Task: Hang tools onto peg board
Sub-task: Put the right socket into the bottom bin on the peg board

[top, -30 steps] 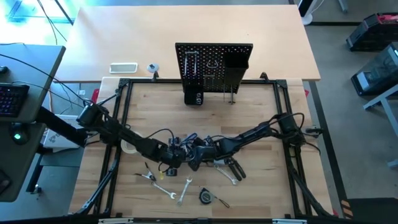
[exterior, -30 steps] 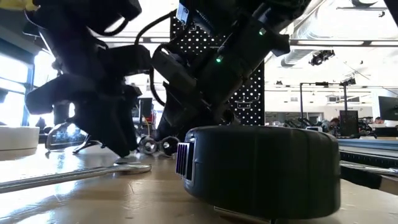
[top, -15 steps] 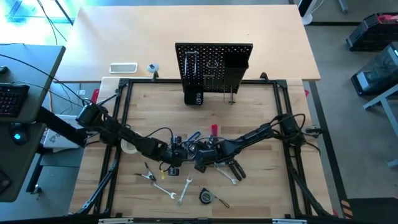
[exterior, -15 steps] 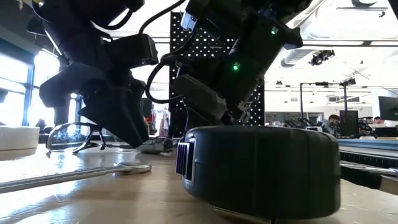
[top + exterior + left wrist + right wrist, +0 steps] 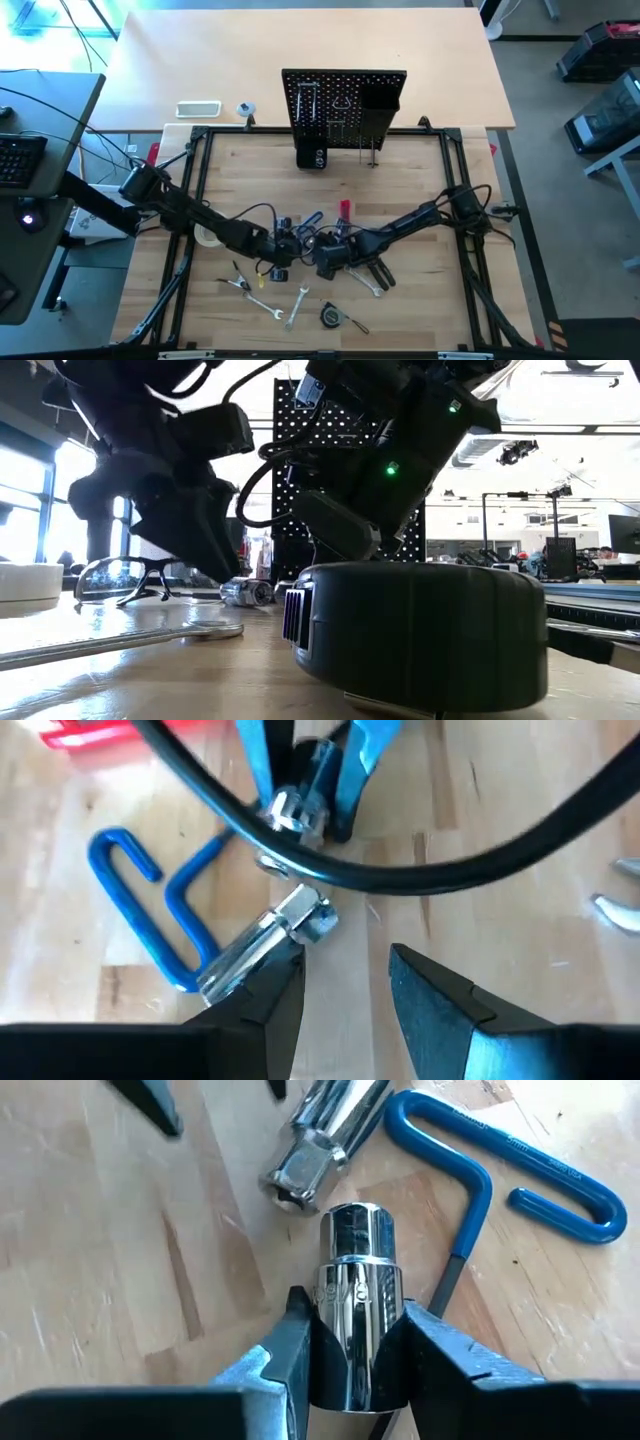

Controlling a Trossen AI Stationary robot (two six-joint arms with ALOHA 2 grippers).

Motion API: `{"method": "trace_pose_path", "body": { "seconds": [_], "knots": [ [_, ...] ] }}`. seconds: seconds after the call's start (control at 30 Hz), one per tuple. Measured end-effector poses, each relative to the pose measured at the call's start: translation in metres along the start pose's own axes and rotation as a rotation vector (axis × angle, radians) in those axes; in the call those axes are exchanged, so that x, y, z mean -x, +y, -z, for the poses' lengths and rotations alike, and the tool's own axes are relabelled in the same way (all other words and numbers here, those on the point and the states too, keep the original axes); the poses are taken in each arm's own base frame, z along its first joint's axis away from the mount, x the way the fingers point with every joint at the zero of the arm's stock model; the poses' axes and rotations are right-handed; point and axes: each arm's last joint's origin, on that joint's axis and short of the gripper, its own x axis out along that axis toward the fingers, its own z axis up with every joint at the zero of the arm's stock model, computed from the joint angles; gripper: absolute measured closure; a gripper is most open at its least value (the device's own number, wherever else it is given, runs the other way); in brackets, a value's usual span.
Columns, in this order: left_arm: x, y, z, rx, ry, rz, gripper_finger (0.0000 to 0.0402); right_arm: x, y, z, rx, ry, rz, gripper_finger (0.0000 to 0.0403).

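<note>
The black peg board (image 5: 345,105) stands upright at the table's far side. At mid-table, my right gripper (image 5: 355,1305) is shut on a chrome socket (image 5: 358,1250). Beside it lie a second silver socket piece (image 5: 322,1135) and the blue-handled hex key (image 5: 500,1170). My left gripper (image 5: 347,960) hovers open just left of them, and the silver piece (image 5: 262,938) lies against its one fingertip. Wrenches (image 5: 272,302), black-handled pliers (image 5: 378,272), a red-handled tool (image 5: 343,208) and a small black-tipped spring clamp lie on the wood. My right gripper pinches the chrome socket by its round sides (image 5: 322,1335) between the two fingers. The fingers slant down from the table's right side and lie along the socket, whose open end points away from them. Whether the socket rests on the wood, I cannot tell.
A black tape measure (image 5: 330,316) sits near the front edge, filling the low view's foreground. A pale tape roll (image 5: 207,236) lies under the left arm. A black cable (image 5: 420,870) hangs across between the two grippers. Bare wood lies between the tools and the peg board.
My right arm has swung a little toward the table's right side and its wrist has rolled, uncovering the red-handled tool. In the low view, one of the two silver pieces seen side by side is now hidden behind the right gripper.
</note>
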Motion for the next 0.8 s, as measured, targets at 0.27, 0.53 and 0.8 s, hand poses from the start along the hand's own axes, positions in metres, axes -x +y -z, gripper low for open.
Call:
{"method": "trace_pose_path", "body": {
  "seconds": [0.27, 0.53, 0.8],
  "knots": [
    [0.029, 0.01, -0.014, -0.001, -0.115, -0.037, 0.0261, 0.028, -0.002, -0.001, 0.072, 0.007, 0.029, 0.0293],
    [0.046, 0.016, -0.021, -0.023, -0.184, -0.061, 0.0261, 0.056, -0.002, -0.009, 0.085, -0.072, 0.059, 0.0293],
    [0.048, 0.019, -0.03, -0.075, -0.265, -0.139, 0.0261, 0.101, -0.008, -0.025, 0.094, -0.215, 0.083, 0.0293]
  ]
}}
